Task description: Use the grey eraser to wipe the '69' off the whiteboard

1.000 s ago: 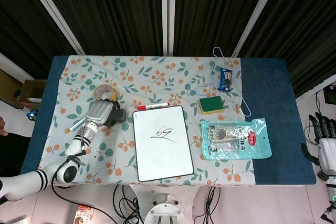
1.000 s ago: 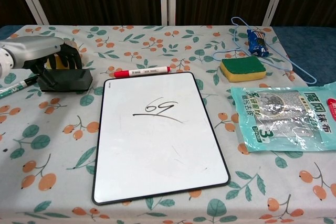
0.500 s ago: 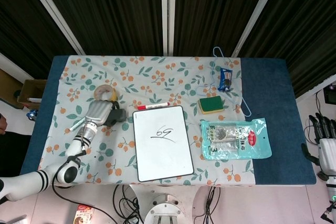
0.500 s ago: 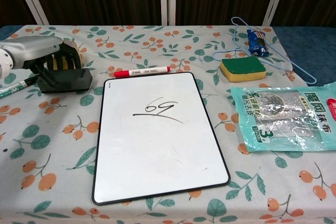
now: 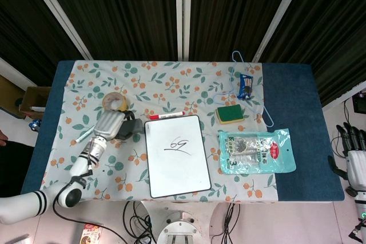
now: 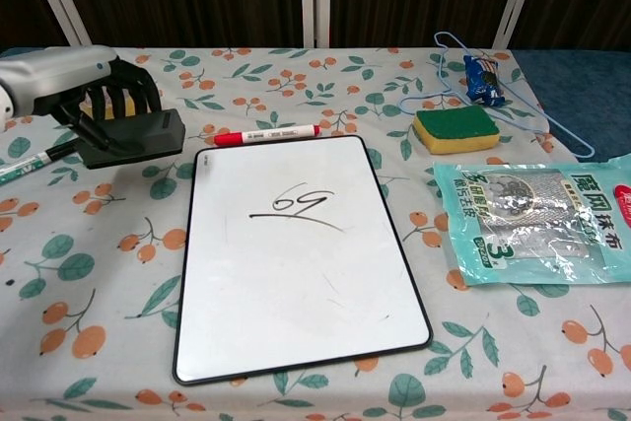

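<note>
Eraser (image 6: 133,135) held tight in left hand (image 6: 84,86), up off the table; next, over to the "69" (image 6: 296,206) on the board (image 6: 296,313).

The left hand (image 5: 110,125) had a smooth silver-grey shell over its back, and in the chest view its fingers (image 6: 126,98) showed black, slim and segmented beneath that pale cover. Behind it, the left arm (image 5: 86,158) ran in white and silver sections broken by dark rings, ending in a bulky white link with black bands and a round dark cap at the joint. The right hand (image 5: 353,151) appeared at the frame's edge with black fingers above a pale grey palm; its finer details were too small to tell.
</note>
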`<move>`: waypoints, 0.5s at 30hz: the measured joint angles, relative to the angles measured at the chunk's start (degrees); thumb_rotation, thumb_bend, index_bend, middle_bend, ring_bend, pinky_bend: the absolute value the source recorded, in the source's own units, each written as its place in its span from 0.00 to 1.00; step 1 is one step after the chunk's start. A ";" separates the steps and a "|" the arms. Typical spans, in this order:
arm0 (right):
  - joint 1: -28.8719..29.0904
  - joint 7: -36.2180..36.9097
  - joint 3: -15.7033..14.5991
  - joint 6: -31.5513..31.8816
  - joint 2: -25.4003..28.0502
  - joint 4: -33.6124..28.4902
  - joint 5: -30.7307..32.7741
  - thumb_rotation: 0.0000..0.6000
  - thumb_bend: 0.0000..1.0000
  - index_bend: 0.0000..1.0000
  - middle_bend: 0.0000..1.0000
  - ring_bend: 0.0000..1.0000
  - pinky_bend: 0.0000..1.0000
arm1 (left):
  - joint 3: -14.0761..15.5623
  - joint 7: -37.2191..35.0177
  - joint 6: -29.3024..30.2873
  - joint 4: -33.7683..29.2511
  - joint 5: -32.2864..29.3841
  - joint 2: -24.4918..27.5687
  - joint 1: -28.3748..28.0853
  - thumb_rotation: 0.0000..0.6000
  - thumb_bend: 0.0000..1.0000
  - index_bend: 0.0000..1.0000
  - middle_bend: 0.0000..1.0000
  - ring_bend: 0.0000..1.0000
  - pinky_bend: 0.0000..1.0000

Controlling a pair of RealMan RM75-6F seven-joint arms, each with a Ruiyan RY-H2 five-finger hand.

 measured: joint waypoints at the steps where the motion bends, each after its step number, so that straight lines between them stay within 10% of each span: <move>1: 0.03 -0.01 0.00 -0.02 -0.03 -0.03 -0.03 1.00 0.28 0.00 0.00 0.00 0.00 | 0.12 0.00 0.40 -1.43 0.60 0.44 0.13 1.00 0.34 0.61 0.61 0.56 0.56; 15: -0.48 1.25 0.09 0.45 0.08 0.69 0.35 1.00 0.28 0.00 0.00 0.00 0.00 | 5.35 11.33 4.58 -13.06 8.31 -4.34 0.85 1.00 0.34 0.62 0.62 0.57 0.56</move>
